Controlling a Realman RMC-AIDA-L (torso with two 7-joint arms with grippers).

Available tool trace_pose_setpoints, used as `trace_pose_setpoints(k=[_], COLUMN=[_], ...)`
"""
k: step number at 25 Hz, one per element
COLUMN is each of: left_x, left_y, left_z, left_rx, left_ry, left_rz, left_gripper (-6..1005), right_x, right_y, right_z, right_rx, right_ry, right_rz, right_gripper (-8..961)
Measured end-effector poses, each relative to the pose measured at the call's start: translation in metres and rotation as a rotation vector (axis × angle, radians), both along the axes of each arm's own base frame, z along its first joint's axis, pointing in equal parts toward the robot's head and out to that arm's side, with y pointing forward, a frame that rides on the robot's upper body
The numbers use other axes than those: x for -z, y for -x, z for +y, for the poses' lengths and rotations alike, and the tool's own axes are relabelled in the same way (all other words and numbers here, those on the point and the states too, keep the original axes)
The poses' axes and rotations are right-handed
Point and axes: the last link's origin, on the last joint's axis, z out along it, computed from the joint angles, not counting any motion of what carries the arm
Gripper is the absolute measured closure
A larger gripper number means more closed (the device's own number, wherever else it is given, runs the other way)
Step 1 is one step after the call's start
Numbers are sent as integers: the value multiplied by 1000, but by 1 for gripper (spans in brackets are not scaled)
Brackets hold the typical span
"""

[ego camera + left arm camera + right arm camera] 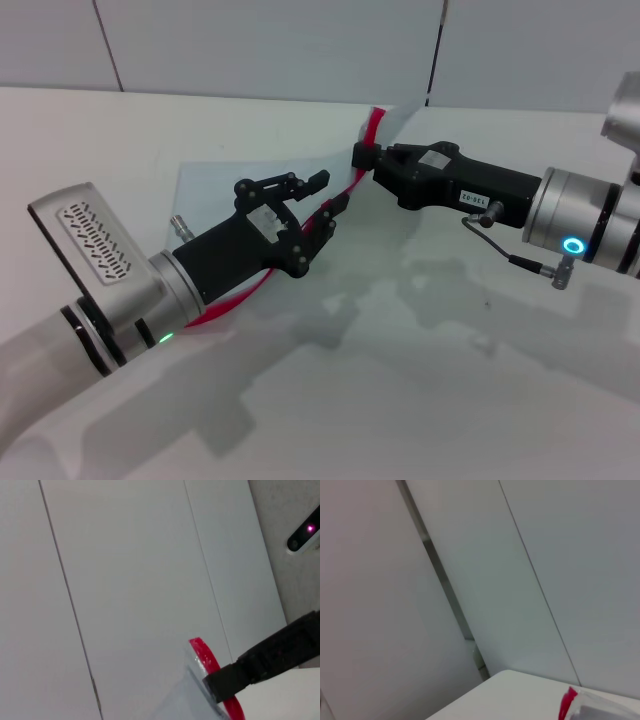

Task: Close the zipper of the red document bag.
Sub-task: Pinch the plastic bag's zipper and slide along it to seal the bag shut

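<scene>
White counter (420,380) bearing the work, backed by a pale panelled wall (300,40). The red document bag (215,195), a translucent pale sheet, lies at centre-left of the counter, its long axis running from near left to far right; the far right end is lifted off the surface and points up toward the wall. The zipper (374,128) follows the bag's right-hand long edge as a red strip, passing under the left arm near the counter and curving upward at the far end.

Left hand (318,210): black, at centre, reaching in from the near left above the bag, fingers spread apart with the red strip passing between and just under them; whether they touch it cannot be told. Right hand (362,158): black, entering from the right, fingertips pinched closed on the zipper at the raised far portion.

Only the head view shows both arms, the whole bag and its orientation. The left wrist view shows mostly wall, plus the raised bag corner (192,690) with the curved red zipper end (207,660) and the right hand's black tip (220,682) clamped across it, a detail seen more closely here than from the head. The right wrist view shows wall panels, a counter edge (510,690) and only the red zipper tip (568,702) with a sliver of the bag (600,711); neither hand's fingers appear there. The slider is not discernible in any view.
</scene>
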Motion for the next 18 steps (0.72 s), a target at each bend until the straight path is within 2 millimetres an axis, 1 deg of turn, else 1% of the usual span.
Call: trace_pose_setpoints(k=[11, 18], left_x=[1, 2], left_y=[1, 2], left_z=[1, 1], left_rx=[-9, -18], left_ry=[5, 9], left_rz=[6, 13], left_gripper=[718, 788], right_x=[0, 1], right_y=[1, 1], right_z=[0, 0], right_rx=[-4, -7], right_ry=[2, 3], right_rz=[-1, -2], right_gripper=[897, 890])
